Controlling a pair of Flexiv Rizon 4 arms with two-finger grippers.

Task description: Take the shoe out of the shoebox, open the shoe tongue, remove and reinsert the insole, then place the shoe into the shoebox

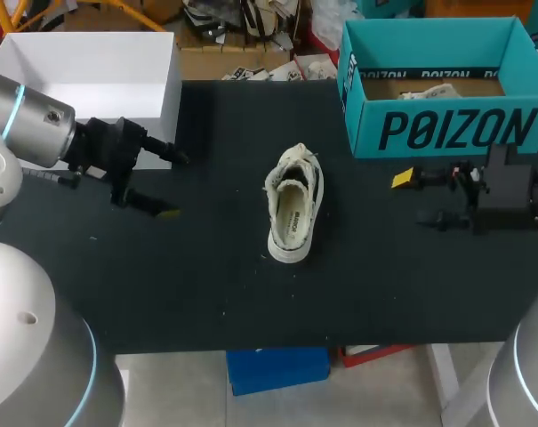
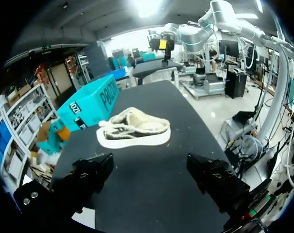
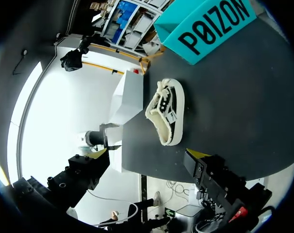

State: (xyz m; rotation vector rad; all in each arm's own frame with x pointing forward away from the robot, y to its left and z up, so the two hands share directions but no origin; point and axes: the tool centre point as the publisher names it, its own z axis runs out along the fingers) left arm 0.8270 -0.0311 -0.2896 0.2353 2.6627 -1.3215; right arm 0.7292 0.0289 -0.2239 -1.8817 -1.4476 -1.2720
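Observation:
A cream and black low sneaker [image 1: 293, 206] stands upright in the middle of the black table [image 1: 206, 276], heel toward the near edge, laces loose, insole showing inside. The teal shoebox [image 1: 437, 89] stands open at the far right with paper in it. My left gripper [image 1: 172, 185] hovers left of the shoe, open and empty. My right gripper [image 1: 413, 199] hovers right of the shoe, in front of the shoebox, open and empty. In the left wrist view the shoe [image 2: 134, 128] lies ahead of the open gripper [image 2: 151, 170], well apart. In the right wrist view the shoe [image 3: 167, 111] lies ahead of the open gripper [image 3: 147, 158].
An open white box [image 1: 82, 76] sits at the far left corner, just behind my left arm. The teal shoebox [image 3: 210, 22] stands beyond the shoe in the right wrist view. The table's near half holds nothing else.

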